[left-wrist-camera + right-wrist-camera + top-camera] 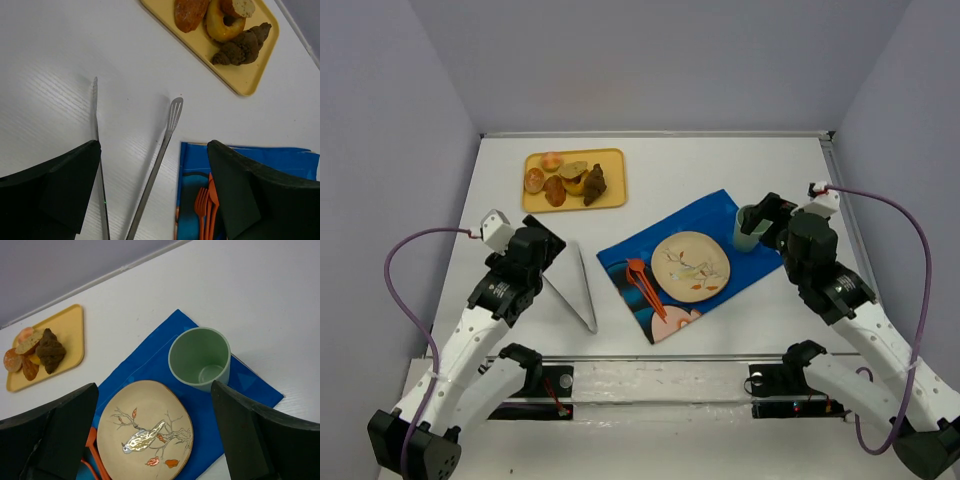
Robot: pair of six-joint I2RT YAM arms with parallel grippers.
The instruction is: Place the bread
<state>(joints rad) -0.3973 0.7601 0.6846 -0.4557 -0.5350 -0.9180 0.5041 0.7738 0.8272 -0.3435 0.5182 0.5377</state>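
Left wrist view shows the left gripper (153, 148) hanging over the tabletop (60, 60) with its jaws spread wide and grasping nothing. The tongs (167, 135) lie flat between them, tips pointing away. Their hinge end is cut off at the bottom edge, so I cannot tell how low the jaws sit over them. The step in hand looks like taking up the tongs, which calls for lowering and clenching with the left arm without skidding them. Just beyond, the right gripper (154, 389), jaws also released and empty, hovers above the mat (150, 355), which carries a bare plate (150, 407), a cup (200, 357) and a fork (207, 200). Farthest off, the bread (595, 185) sits on the tray (610, 160), untouched and pressed against paler pieces. Where it meets them is hard to make out.
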